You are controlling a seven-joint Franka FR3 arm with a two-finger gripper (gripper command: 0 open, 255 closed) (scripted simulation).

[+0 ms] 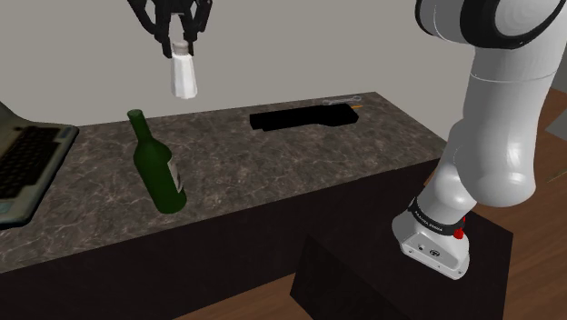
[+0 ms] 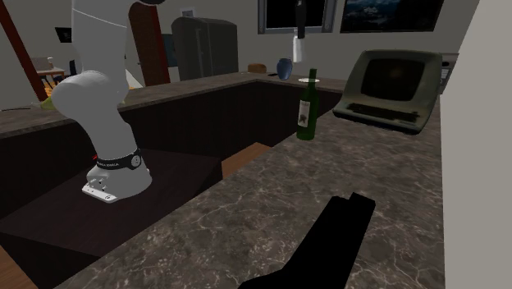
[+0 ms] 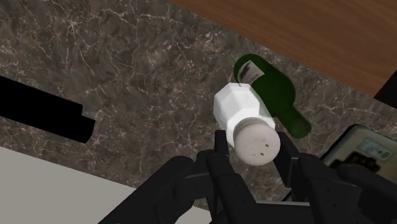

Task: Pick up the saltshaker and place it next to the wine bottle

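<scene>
The white saltshaker hangs in the air at the upper left of the shoulder view, clear of the table. The black pincer is clenched on its capped top (the wrist view has the fingers pressed to either side of the perforated cap). So the pick-up looks done. What is left, I judge, is lowering it and setting it down beside the green wine bottle, which stands on the table below and slightly left of the shaker in that view.

Count: one saltshaker, one wine bottle, one pincer, one old computer terminal at the left edge, and one flat black block at upper centre.
</scene>
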